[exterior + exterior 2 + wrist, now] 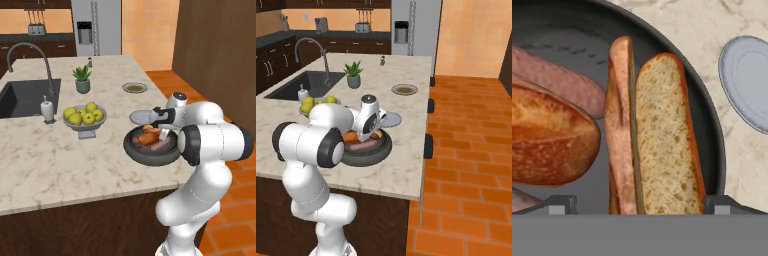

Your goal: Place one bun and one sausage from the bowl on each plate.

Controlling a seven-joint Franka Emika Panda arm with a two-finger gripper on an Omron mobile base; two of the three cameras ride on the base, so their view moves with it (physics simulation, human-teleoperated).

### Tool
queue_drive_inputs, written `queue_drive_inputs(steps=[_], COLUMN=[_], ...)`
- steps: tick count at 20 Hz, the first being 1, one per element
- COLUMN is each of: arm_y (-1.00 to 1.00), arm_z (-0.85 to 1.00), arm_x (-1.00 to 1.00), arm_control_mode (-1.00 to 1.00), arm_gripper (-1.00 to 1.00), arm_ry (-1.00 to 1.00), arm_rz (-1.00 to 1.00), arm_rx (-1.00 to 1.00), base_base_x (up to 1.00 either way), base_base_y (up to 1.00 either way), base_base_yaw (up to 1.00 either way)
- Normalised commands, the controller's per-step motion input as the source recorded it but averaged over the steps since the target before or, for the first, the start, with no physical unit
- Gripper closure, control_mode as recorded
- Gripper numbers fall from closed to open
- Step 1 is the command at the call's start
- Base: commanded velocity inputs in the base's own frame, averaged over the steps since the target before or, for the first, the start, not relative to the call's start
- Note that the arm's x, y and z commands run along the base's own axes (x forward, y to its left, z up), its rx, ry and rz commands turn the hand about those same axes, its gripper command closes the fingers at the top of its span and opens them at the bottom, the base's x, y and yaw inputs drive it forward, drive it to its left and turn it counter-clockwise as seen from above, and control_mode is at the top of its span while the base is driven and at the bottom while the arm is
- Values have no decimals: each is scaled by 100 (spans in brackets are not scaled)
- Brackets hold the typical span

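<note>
Split bun: an oblong orange-brown hot-dog bun (657,135), opened along its length, is seen in the hand view with its long axis running from the finger tips straight away; the pale crumb of one half faces up, the other half stands on edge beside it.
Gripper: the two-finger gripper (639,204) is held just above the near end of the split bun, its dark finger tips (559,204) spread fully apart to either side; nothing is gripped.
Whole bun: a second orange-brown bun (549,137) is laid crosswise to the first, at its side in the hand view.
Sausages: a slim pinkish-red sausage (559,80) is laid slantwise beyond the whole bun; another sausage (160,146) is seen at the near side of the bowl in the left base view.
Bowl: the wide shallow dark grey-black bowl (137,152) is set near the counter's near right edge; both buns and both sausages are held in it.
Arm: the white arm is bent over the bowl, its hand (368,120) pointed down into it.
Near plate: a small round pale grey plate (140,117) is set just beyond the bowl.
Far plate: a second pale grey plate (135,88), brownish at its centre, is set further back.
Fruit bowl: yellow-green apples are held in a pale grey pedestal bowl (85,125), left of the dark bowl.
Counter: a pale marble counter (50,160) bears all of these.
</note>
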Motion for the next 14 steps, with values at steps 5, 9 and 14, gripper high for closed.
queue_drive_inputs(steps=[5, 9, 14], arm_y=[-3, 0, 0], arm_z=[0, 0, 3], arm_x=[0, 0, 0], arm_control_mode=[-100, -100, -100], arm_gripper=[100, 100, 100], arm_ry=[0, 0, 0], arm_rz=[0, 0, -1], arm_rx=[0, 0, 0], base_base_x=[0, 0, 0], base_base_y=[0, 0, 0], base_base_yaw=[0, 0, 0])
